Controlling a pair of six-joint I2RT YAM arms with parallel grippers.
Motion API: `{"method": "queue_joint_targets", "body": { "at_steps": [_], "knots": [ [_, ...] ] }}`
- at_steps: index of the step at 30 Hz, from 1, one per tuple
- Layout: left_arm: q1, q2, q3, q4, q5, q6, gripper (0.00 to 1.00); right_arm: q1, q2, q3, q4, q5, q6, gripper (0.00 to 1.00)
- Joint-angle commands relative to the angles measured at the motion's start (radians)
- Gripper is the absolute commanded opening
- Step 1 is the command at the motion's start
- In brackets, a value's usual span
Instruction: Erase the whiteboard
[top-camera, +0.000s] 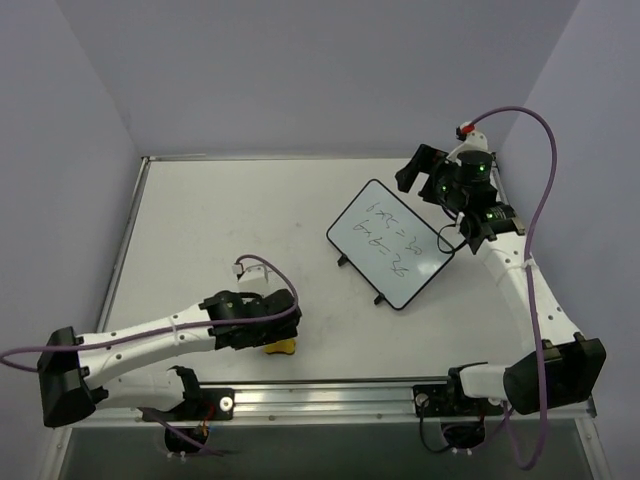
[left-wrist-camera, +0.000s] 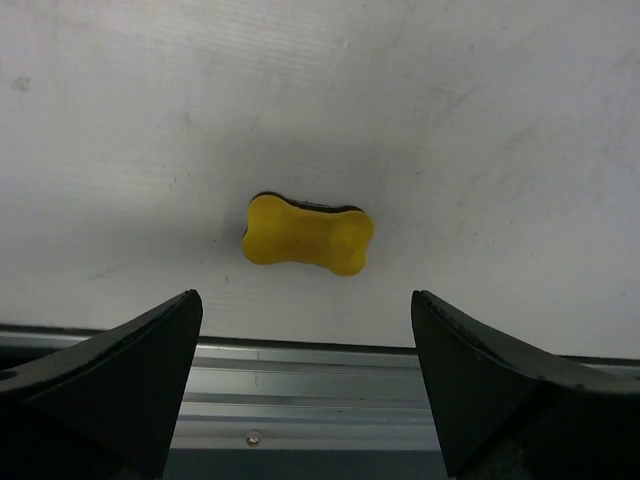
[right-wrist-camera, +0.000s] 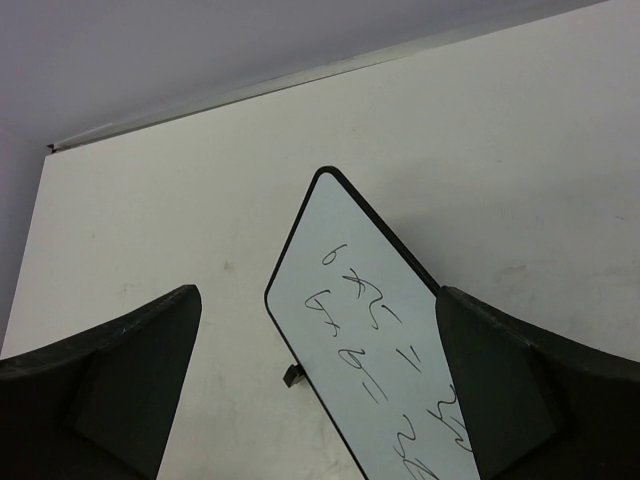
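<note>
My left gripper sits spread wide facing a small yellow bone-shaped sponge, mid-frame; right gripper gapes too, scribbled black-framed white whiteboard lower centre there.

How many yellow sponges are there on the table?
1. The yellow sponge lies on the table by the near rail, just ahead of the open left gripper. Another might be hidden from view.

White table, marks noted. Whiteboard, bearing black scribbles, stands at 2 o'clock. Yellow bone-shaped sponge lies at 7 o'clock, near the front rail.
</note>
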Motion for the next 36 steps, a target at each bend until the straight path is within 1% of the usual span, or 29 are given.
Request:
{"method": "queue_joint_targets", "body": {
  "at_steps": [1,2,3,4,6,7,8,10,12,14,18,22,25,29,36],
  "knots": [
    [-0.077,0.105,0.112,-0.260,-0.127,-0.500,0.94,0.015,-0.026,0.000,0.011,0.021,-0.013,1.00],
    [-0.089,0.159,0.132,-0.316,-0.127,-0.574,0.94,0.018,-0.026,0.001,0.008,0.022,-0.015,1.00],
    [-0.100,0.177,0.158,-0.361,-0.130,-0.644,0.94,0.021,-0.029,0.001,0.007,0.022,-0.016,1.00],
    [-0.109,0.190,0.160,-0.386,-0.140,-0.681,0.94,0.024,-0.027,0.001,-0.001,0.022,-0.022,1.00],
    [-0.117,0.193,0.145,-0.331,-0.134,-0.699,0.94,0.028,-0.030,0.001,-0.009,0.028,-0.029,1.00],
    [-0.117,0.188,0.111,-0.294,-0.124,-0.701,0.94,0.029,-0.033,-0.005,-0.012,0.034,-0.029,1.00],
    [-0.119,0.178,0.088,-0.215,-0.105,-0.710,0.94,0.029,-0.036,-0.008,-0.012,0.037,-0.029,1.00],
    [-0.115,0.169,0.028,-0.168,-0.090,-0.736,0.94,0.029,-0.042,-0.014,-0.010,0.036,-0.024,1.00],
    [-0.115,0.158,0.002,-0.119,-0.091,-0.761,0.94,0.032,-0.045,-0.015,-0.013,0.037,-0.023,1.00],
    [-0.111,0.153,-0.016,-0.075,-0.093,-0.770,0.98,0.032,-0.047,-0.017,-0.010,0.042,-0.016,1.00],
    [-0.102,0.168,-0.024,-0.053,-0.077,-0.788,0.99,0.035,-0.039,-0.019,-0.004,0.030,-0.003,1.00],
    [-0.099,0.164,-0.058,0.011,-0.058,-0.792,0.99,0.041,-0.036,-0.025,0.003,0.025,0.007,1.00],
    [-0.068,0.168,-0.122,0.144,0.004,-0.767,0.99,0.040,-0.039,-0.029,0.004,0.024,0.008,1.00],
    [-0.060,0.204,-0.118,0.159,0.018,-0.752,0.99,0.040,-0.044,-0.029,-0.001,0.028,0.004,1.00],
    [-0.051,0.219,-0.116,0.188,0.022,-0.730,0.99,0.040,-0.046,-0.031,-0.006,0.037,-0.001,1.00]
  ]
}}
